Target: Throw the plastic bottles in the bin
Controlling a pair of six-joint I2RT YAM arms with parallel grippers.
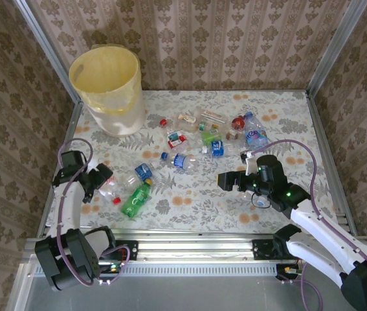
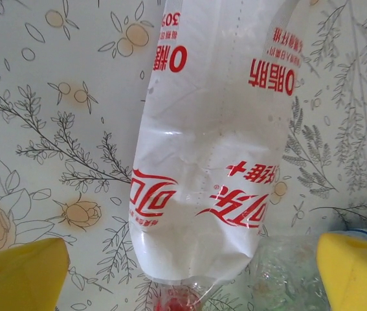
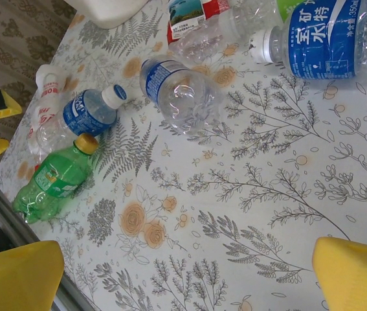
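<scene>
Left pincer (image 2: 186, 275): yellow pads (image 2: 18, 272) spread wide, open, one on each side of a clear crushed bottle (image 2: 202, 162), gaps on both sides. The bottle has a white film label (image 2: 170, 201) with red script and a red cap (image 2: 173, 301) at the near end. Right pincer (image 3: 186, 272): open too, nothing between its pads, hovering over bare cloth.

Table (image 1: 196, 201): flat, pale floral cover, patterned walls (image 1: 235, 39) around it.
Bin (image 1: 115, 113): far left corner, tall, round, pale yellow, liner (image 1: 109, 97) folded over the rim. It is well apart from both pincers.
Bottles (image 1: 202, 139): the main scatter lies mid-table to far right, between bin and right pincer. They are thin crumpled plastic with blue, red and white labels.
Near the left pincer: green bottle (image 1: 136, 199), ribbed and on its side. A blue-labelled bottle (image 1: 143, 172) with a white cap lies just beyond it.
</scene>
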